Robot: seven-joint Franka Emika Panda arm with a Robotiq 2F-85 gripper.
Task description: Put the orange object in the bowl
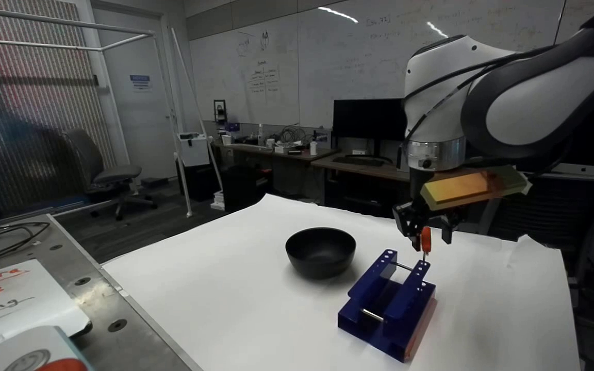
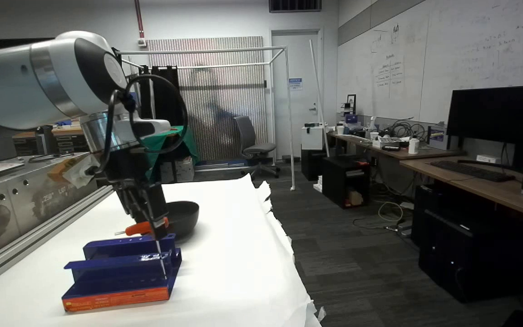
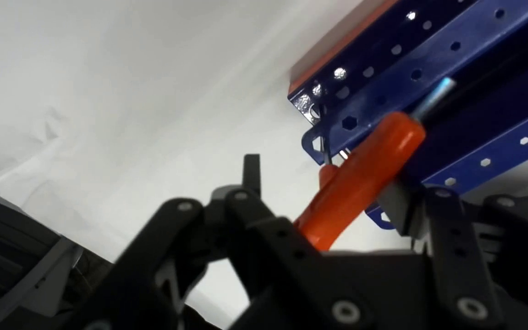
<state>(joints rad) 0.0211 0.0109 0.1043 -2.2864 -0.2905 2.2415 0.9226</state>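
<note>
One claw [image 1: 432, 244], fingers spread wide, orange object [image 3: 359, 181] between them, ungripped, contact unclear

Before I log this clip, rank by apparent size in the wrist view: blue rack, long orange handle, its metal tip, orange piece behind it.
1. Blue rack, cropped by the frame
2. Long orange handle
3. Metal tip, orange piece: too alike to rank; the piece is partly hidden

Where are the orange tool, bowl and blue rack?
Orange tool [image 3: 362, 178]: wrist view, on its handle.
Bowl [image 1: 320, 249]: in an exterior view, on its inside.
Blue rack [image 1: 404, 297]: in an exterior view, on one rail.
</note>
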